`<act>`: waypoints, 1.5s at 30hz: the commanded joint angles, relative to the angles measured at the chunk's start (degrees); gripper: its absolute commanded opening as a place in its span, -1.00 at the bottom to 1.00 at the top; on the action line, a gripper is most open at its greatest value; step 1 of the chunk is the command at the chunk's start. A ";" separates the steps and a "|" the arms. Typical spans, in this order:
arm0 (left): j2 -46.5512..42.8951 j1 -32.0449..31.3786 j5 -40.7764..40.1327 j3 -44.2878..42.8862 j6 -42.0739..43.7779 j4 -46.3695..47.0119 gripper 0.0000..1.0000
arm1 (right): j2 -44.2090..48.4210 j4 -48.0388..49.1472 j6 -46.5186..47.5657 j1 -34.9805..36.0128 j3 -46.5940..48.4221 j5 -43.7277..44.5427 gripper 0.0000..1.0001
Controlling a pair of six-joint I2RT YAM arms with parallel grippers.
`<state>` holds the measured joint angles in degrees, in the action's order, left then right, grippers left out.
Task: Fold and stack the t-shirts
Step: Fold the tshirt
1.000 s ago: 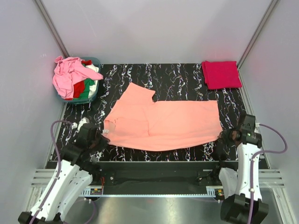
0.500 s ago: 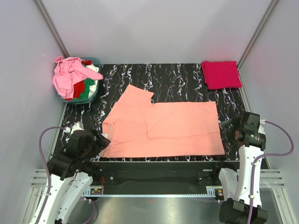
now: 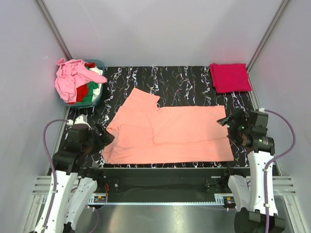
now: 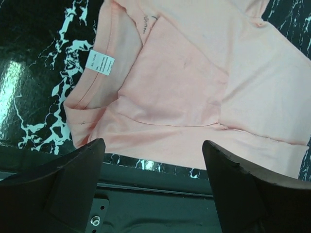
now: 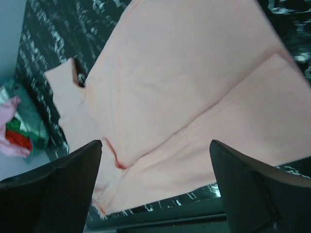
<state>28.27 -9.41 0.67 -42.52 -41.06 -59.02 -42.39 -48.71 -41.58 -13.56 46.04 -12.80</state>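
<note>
A salmon-orange t-shirt point(image 3: 167, 133) lies flat on the black marbled table, folded lengthwise, with one sleeve point(image 3: 143, 99) pointing to the back left. My left gripper point(image 3: 105, 137) hovers open at its left end, over the collar; the left wrist view shows the shirt point(image 4: 194, 82) and its white label point(image 4: 100, 63) beyond the empty gripper point(image 4: 153, 143). Over the shirt's right edge my right gripper point(image 3: 227, 125) stands open, and its wrist view shows the shirt point(image 5: 184, 87), the table and the tub beyond the spread gripper point(image 5: 155, 143). A folded crimson-pink t-shirt point(image 3: 230, 76) rests at the back right.
A teal tub point(image 3: 97, 97) at the back left holds a heap of light pink, red, green and white shirts point(image 3: 73, 80). Grey walls close in the table on three sides. A black rail point(image 3: 160, 174) runs along the near edge.
Both grippers have opened and let go of the salmon-orange shirt's ends, and its near edge now lies flat. Both arms have lifted, the right swinging over the shirt's right edge.
</note>
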 commanded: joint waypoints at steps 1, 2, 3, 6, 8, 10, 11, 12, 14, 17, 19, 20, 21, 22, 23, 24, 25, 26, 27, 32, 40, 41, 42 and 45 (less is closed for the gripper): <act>5.38 0.27 2.50 -7.55 7.37 9.61 0.76 | 1.52 8.16 2.04 5.11 -2.09 -5.56 1.00; 7.04 0.27 0.84 -8.88 8.53 10.67 0.78 | 3.26 10.19 1.34 5.99 -4.62 -7.31 0.99; 10.63 0.27 -0.22 -11.85 11.32 13.12 0.79 | 4.67 14.48 -0.06 7.57 -7.52 -10.81 0.99; 17.31 0.27 -0.58 -14.60 17.30 20.14 0.81 | 5.04 19.00 -0.52 10.12 -10.62 -14.80 0.99; 20.23 0.27 -4.07 -16.18 20.22 23.06 0.82 | 5.65 19.70 1.58 13.20 -11.76 -14.27 1.00; 23.92 0.27 -6.63 -16.98 22.95 25.97 0.82 | 6.88 20.66 2.90 15.04 -12.64 -13.84 0.99; 24.81 0.36 -8.56 -17.59 23.56 26.93 0.82 | 8.71 21.11 3.08 16.19 -13.95 -13.40 0.99; 26.12 0.36 -9.10 -17.86 24.18 28.08 0.82 | 9.77 21.63 3.09 16.55 -14.83 -12.96 0.99; 27.10 0.53 -10.68 -18.56 24.36 30.37 0.83 | 12.59 24.44 2.13 17.42 -18.16 -13.04 0.99; 26.14 1.32 -11.82 -15.76 23.39 36.86 0.89 | 13.65 28.66 -0.42 20.14 -22.73 -13.31 0.99; 24.12 2.28 -9.74 -11.37 23.30 43.36 0.96 | 12.61 31.20 -1.22 22.25 -24.32 -12.34 0.99; 23.50 3.68 -8.50 -10.14 23.39 45.29 0.97 | 12.16 31.48 -0.87 25.83 -25.03 -9.82 1.00; 23.06 4.57 -7.71 -9.25 22.70 47.14 0.97 | 11.55 32.09 -0.78 27.95 -25.21 -8.14 0.99; 22.97 5.71 -5.35 -9.24 21.99 47.51 0.98 | 10.06 32.18 -0.69 30.67 -25.21 -6.03 0.99; 23.32 7.89 -3.85 -9.59 21.38 47.77 0.97 | 9.09 32.45 -0.78 33.22 -24.95 -1.49 0.99; 23.67 8.70 -2.61 -10.55 20.07 47.69 0.97 | 7.95 32.97 -1.22 38.82 -24.60 1.08 0.99; 24.02 9.23 -1.03 -11.17 19.36 47.60 0.97 | 5.15 33.32 -1.48 41.66 -23.47 3.72 0.99; 24.98 9.32 -1.02 -11.79 18.83 47.25 0.97 | 3.65 33.50 -1.74 44.38 -22.58 9.31 0.99; 25.60 9.32 -0.58 -12.49 18.47 46.38 0.97 | 2.07 33.59 -2.18 50.24 -21.79 12.50 0.99; 29.73 10.99 -0.58 -18.46 18.38 40.75 0.98 | -7.69 36.49 -4.55 63.03 -18.36 28.93 0.99; 29.29 11.43 -4.97 -17.16 18.12 45.22 0.97 | -15.35 38.69 -4.74 70.78 -16.24 34.07 0.99; 30.25 11.78 -5.06 -17.42 18.38 45.49 0.97 | -15.18 38.95 -4.65 70.78 -16.51 33.98 1.00; 30.70 11.87 -4.97 -17.59 18.38 45.84 0.97 | -14.92 39.21 -4.65 70.78 -16.68 33.89 0.99; 33.16 12.84 -1.99 -18.38 18.38 47.33 0.97 | -12.64 40.44 -4.65 70.78 -18.35 33.72 0.99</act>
<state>59.22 2.39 -2.22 -58.30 -22.70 -16.71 -57.30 -11.94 -45.91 56.73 27.62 17.39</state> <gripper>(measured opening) 0.987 0.994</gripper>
